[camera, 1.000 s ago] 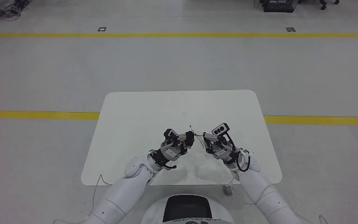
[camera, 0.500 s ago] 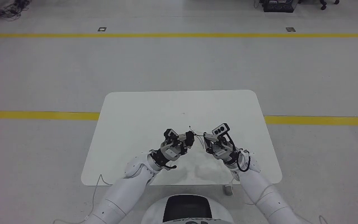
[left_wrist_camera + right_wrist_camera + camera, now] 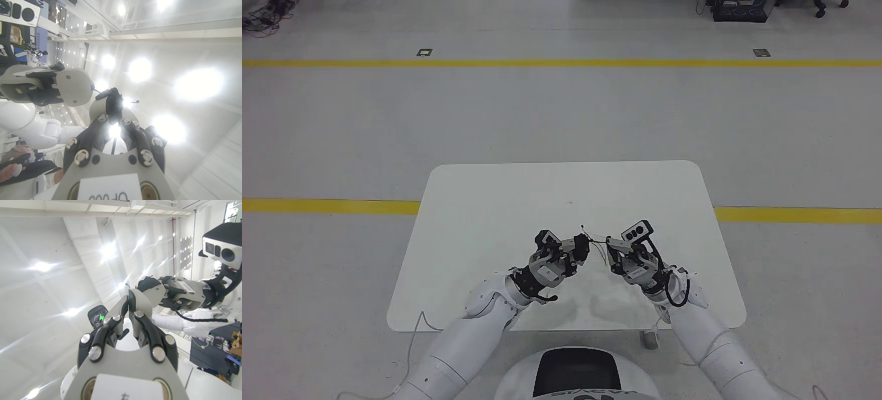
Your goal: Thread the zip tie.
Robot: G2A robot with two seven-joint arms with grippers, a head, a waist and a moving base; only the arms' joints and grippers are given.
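Both arms are raised over the near half of the white table [image 3: 492, 200], wrists turned in, so the two pincers meet tip to tip above its middle.

Right gripper [image 3: 128, 303]: clenched, ribbed pads pressed flat together. A thin dark zip tie [image 3: 127, 285] pokes out past its tips, so I log it as gripped there.

Left gripper [image 3: 114, 108]: fingers drawn together, dark-covered tips. Ceiling glare washes out the contact itself, but a short stretch of the tie juts out beyond the tips and ends in a small dark nub, so I read it as clamped on the tie too.

The tie is off the table, held in the air and spanning the small gap between the two pincers. From above, one fine free end slants away from me, just past the tips.
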